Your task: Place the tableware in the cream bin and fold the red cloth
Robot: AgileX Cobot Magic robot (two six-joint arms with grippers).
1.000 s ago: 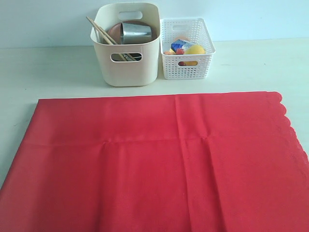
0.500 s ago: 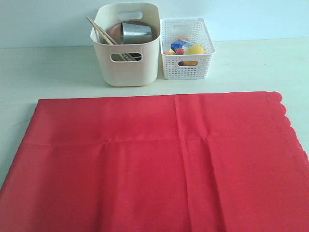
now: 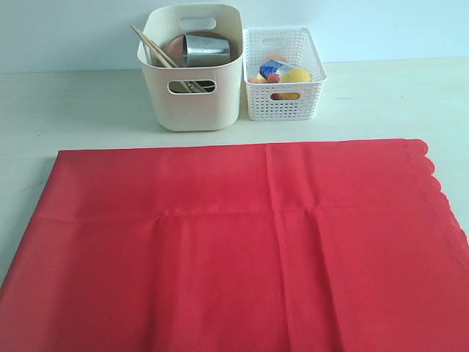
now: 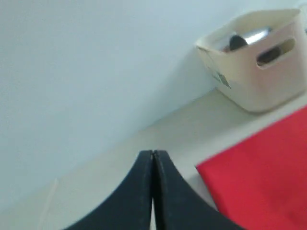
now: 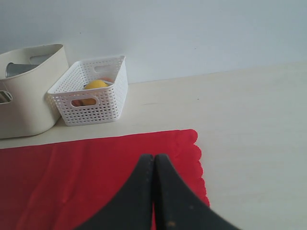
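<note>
Red cloth (image 3: 242, 249) lies spread flat on the pale table (image 3: 73, 110), filling the near half of the exterior view, with the scalloped edge at 3 o'clock and faint crease lines crossing it. It is not folded. Cream bin (image 3: 194, 110) stands past the cloth's far edge at about 11 o'clock from the cloth's middle, apart from the cloth. Chopsticks (image 3: 150, 45) lean out over the bin's rim at 10 o'clock, and the steel cup (image 3: 205, 50) and brown plate (image 3: 174, 48) sit inside; other tableware can't be made out. White lattice basket (image 3: 284, 103) stands just beside the bin at its 3 o'clock, holding a lemon (image 3: 296, 75) and a milk carton (image 3: 275, 66). Left gripper (image 4: 153, 154): black fingers (image 4: 139, 191) pressed together, nothing between them; a cloth corner lies just beside the tips, with bare table behind them and the bin well beyond. Right gripper (image 5: 154, 157): fingers (image 5: 170, 196) pressed together too, gripping nothing; the cloth lies behind the tips with its scalloped edge just beside them, and the basket and bin lie well beyond. Can't tell whether either pair of tips touches the fabric.
</note>
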